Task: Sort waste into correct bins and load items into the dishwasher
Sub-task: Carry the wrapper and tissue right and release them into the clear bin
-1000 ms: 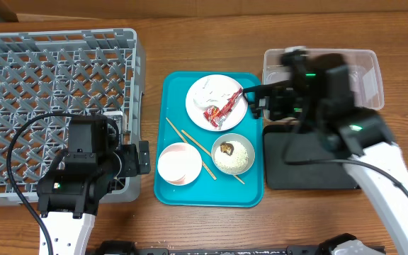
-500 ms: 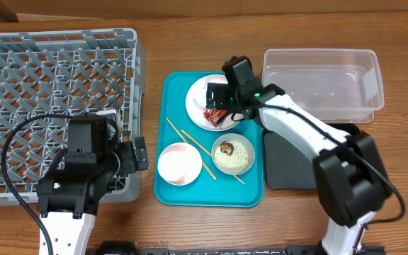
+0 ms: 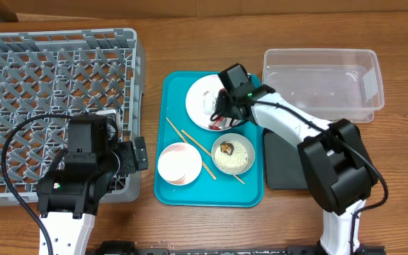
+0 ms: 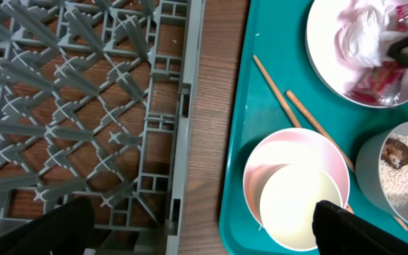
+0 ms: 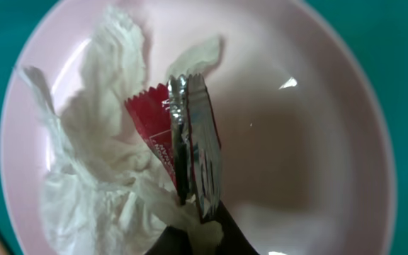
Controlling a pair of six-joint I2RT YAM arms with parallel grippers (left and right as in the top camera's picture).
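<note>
My right gripper (image 3: 222, 115) is down on the round white plate (image 3: 202, 91) on the teal tray. In the right wrist view the gripper (image 5: 197, 212) is shut on the red crinkled wrapper (image 5: 190, 145), with a bit of crumpled white tissue (image 5: 91, 170) caught in the pinch. My left gripper (image 4: 204, 241) stands open above the gap between the grey dish rack (image 3: 55, 92) and the tray, holding nothing. A pale pink bowl (image 3: 179, 163) holds a white cup (image 4: 303, 209). The grey bowl (image 3: 233, 154) holds rice and a brown lump (image 3: 226, 148). Chopsticks (image 3: 190, 142) lie beside it.
The teal tray (image 3: 176, 191) sits mid-table. A clear tub (image 3: 324, 81) stands at the back right, with a black tray (image 3: 292, 166) in front of it, partly under my right arm. The rack's side wall (image 4: 183, 120) runs close to the tray's left edge.
My right arm swung from the clear tub over to the white plate, came down and shut on the red wrapper. The left arm has not moved.
</note>
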